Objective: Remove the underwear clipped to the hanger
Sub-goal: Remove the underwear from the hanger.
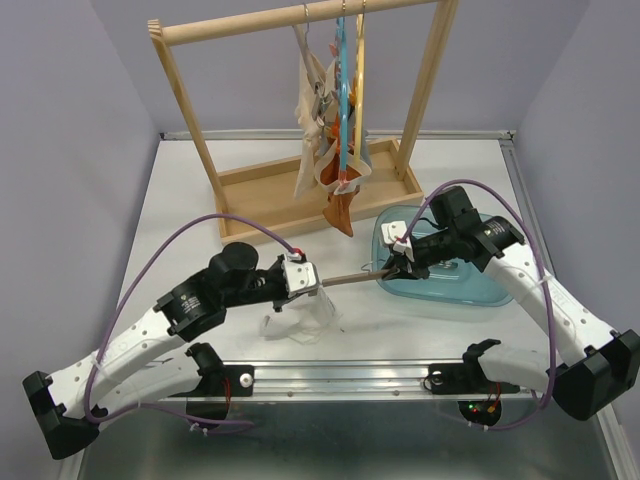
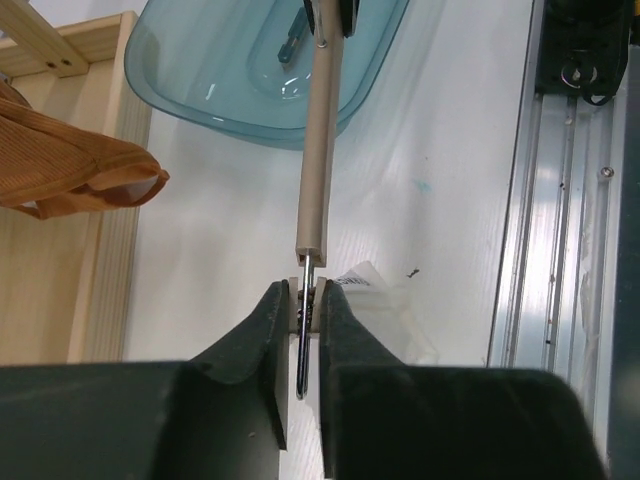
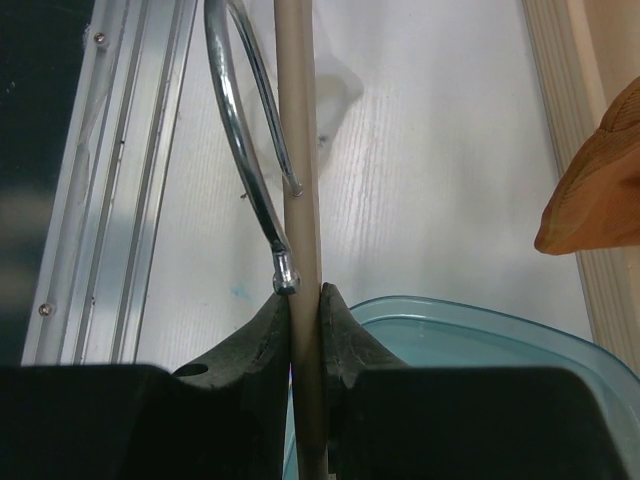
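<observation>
**Claws clamped for unclipping**

My left claw (image 2: 308, 300) pinches the end clip (image 2: 307, 263), probably to spring it. My right claw (image 3: 305, 300) grips the hanger rod (image 3: 297, 150) steady, over the blue tub. Underwear (image 1: 325, 140) hangs from the far-edge rack (image 1: 190, 120).

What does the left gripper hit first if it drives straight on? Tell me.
It grips the hanger, whose bar lies along that line. Past that, the left gripper would likely meet the right gripper holding the bar's far end; height over the tub's rim is unclear.
</observation>
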`<state>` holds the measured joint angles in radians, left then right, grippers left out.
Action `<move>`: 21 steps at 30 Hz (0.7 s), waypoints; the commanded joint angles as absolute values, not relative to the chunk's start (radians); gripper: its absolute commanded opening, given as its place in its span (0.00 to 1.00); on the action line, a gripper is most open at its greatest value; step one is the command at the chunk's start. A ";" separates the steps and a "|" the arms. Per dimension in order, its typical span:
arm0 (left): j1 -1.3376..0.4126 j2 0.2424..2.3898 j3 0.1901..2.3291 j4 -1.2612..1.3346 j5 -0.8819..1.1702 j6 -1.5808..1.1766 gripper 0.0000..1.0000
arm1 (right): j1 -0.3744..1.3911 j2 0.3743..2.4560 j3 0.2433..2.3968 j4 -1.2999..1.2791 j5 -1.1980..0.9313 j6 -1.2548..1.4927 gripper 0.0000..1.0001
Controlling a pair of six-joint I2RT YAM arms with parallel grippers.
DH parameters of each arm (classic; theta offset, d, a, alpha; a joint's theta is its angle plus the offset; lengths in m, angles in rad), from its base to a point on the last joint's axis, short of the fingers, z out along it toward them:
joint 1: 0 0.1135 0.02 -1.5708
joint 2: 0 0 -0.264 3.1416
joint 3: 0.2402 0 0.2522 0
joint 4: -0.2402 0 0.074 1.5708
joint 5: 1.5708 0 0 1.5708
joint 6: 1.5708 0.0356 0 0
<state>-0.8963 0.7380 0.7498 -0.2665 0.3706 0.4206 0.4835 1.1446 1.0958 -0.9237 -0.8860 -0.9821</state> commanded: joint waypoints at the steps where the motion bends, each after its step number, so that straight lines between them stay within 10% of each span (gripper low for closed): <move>1: -0.894 0.732 0.753 -0.216 0.339 0.411 0.04 | 0.480 1.115 1.075 -0.891 -0.934 -0.977 0.01; 8: -0.894 0.703 0.753 -0.207 0.344 0.399 0.05 | 0.474 1.111 1.074 -0.891 -0.930 -0.977 0.00; 15: -0.894 0.643 0.762 -0.195 0.362 0.357 0.90 | 0.472 1.111 1.072 -0.893 -0.922 -0.977 0.01; 21: -0.894 0.623 0.779 -0.196 0.367 0.334 0.95 | 0.472 1.118 1.074 -0.891 -0.922 -0.977 0.01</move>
